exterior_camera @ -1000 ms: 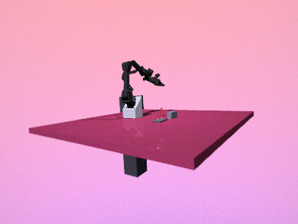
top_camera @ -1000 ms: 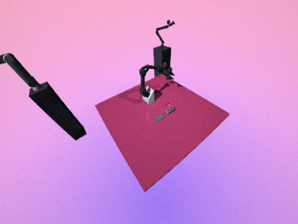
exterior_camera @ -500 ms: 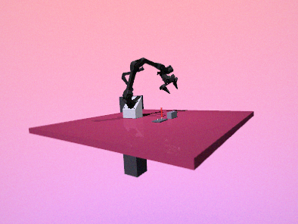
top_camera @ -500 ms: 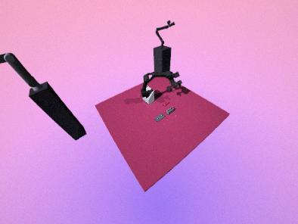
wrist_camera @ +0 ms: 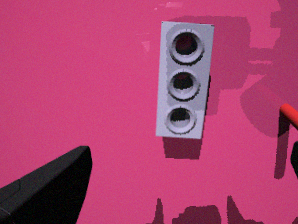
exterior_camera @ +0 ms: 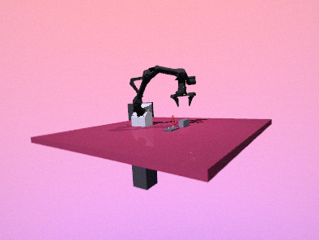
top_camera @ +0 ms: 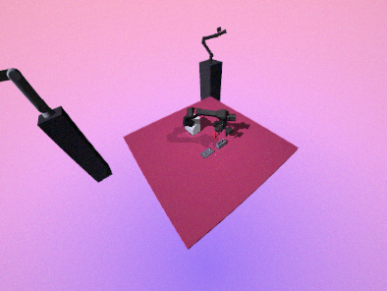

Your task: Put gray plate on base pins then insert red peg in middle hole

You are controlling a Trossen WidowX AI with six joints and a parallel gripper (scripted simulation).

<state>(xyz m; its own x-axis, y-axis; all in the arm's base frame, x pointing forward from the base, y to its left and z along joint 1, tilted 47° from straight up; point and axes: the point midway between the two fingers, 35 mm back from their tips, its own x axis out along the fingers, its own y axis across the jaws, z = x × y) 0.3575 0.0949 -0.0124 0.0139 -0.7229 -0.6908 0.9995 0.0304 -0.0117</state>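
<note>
The gray plate (top_camera: 222, 144) (exterior_camera: 184, 122) (wrist_camera: 204, 67), a thick block with three round holes, rests on the table, apart from the base. The base (top_camera: 207, 152) (exterior_camera: 171, 129), a flat dark slab with two pale pins, lies beside it and is outside the wrist view. The red peg (top_camera: 215, 134) (exterior_camera: 172, 120) (wrist_camera: 290, 115) stands upright near them, at the right edge of the wrist view. My gripper (top_camera: 221, 133) (exterior_camera: 184, 105) (wrist_camera: 194, 153) is open and empty, pointing down, well above the plate. In the wrist view the plate shows between and beyond the fingers.
The arm's white mount (top_camera: 193, 127) (exterior_camera: 142, 119) stands on the red table (top_camera: 187, 206) (exterior_camera: 121, 142). Two dark pillars (top_camera: 76, 145) (top_camera: 210, 81) with thin arms stand off the table. Shadows of the arm fall across the table near the plate and peg.
</note>
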